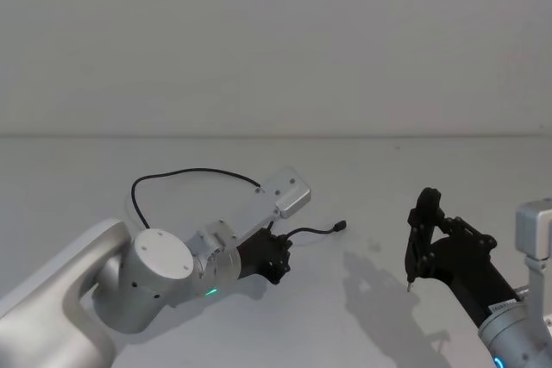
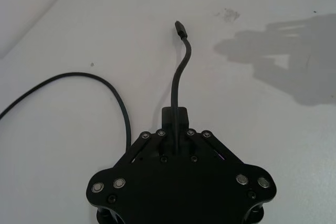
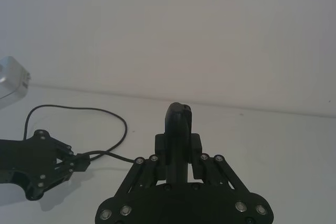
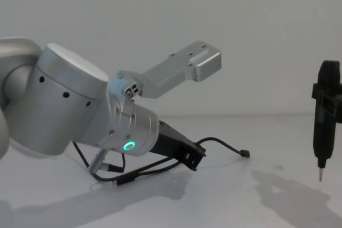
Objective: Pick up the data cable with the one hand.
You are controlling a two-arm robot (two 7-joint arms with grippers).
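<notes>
Matt black data cable [image 2: 177, 80], smooth white table [image 2: 262, 129]

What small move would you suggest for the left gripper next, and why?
Probably lift the left gripper straight up: it looks shut on the data cable near one plug, low on the table. The right gripper idles, holding a stick tool.

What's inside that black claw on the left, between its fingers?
The data cable: the left gripper is shut on it, a plug-tipped end sticking out past the fingers. The pinched stretch itself is covered by them. The right gripper hovers idle nearby.
</notes>
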